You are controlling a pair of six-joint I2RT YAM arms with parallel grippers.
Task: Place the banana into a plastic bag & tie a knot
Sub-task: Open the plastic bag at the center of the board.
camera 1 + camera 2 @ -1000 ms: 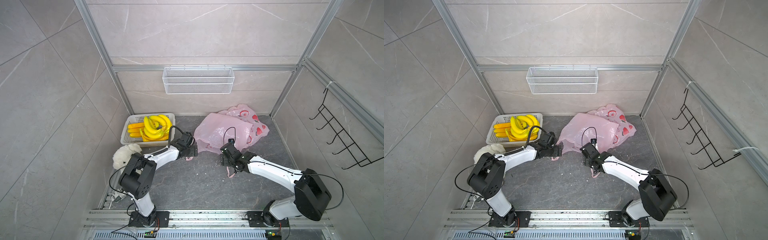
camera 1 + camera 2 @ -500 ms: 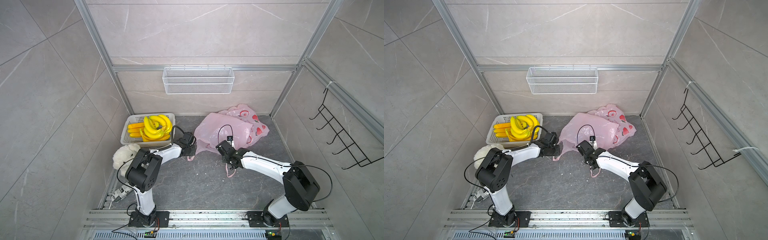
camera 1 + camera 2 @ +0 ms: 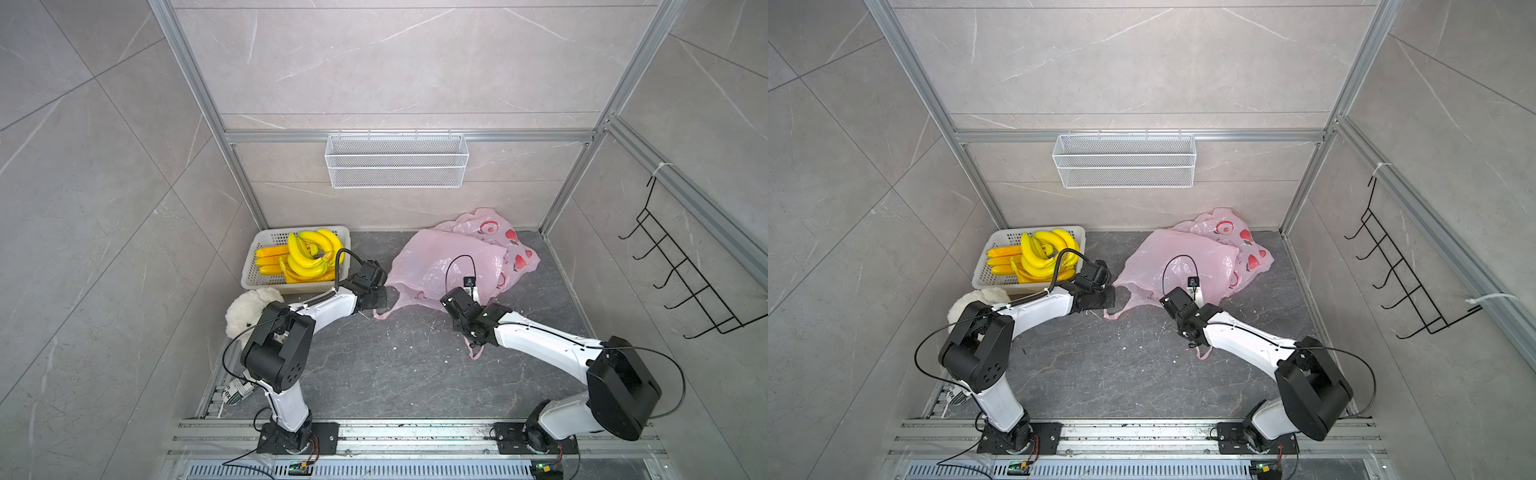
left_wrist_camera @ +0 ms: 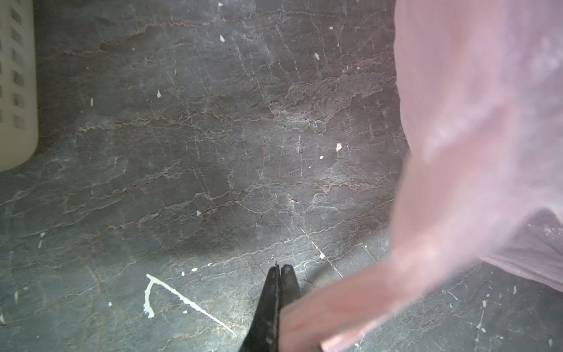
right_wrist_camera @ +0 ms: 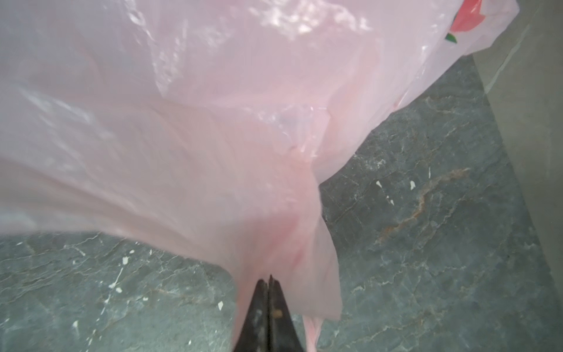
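Yellow banana bunch [image 3: 309, 259] sits in the white perforated plastic basket [image 3: 270, 286], frame left, not bagged yet. Left pincer [image 4: 278, 268] is clenched just right of it, so that's the nearer arm. It holds film. Right pincer [image 5: 268, 279] is pinching the pink plastic bag [image 3: 440, 262], whose mouth edge runs left-right between them. Dark stone desk [image 3: 395, 365], walls close.

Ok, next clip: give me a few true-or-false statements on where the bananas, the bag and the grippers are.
1. The bananas lie in the white basket. True.
2. The plastic bag hangs on the wall hooks. False: it lies on the floor.
3. The left gripper and the right gripper both have shut jaws. True.
4. The white plush toy sits inside the basket. False: it lies on the floor beside it.
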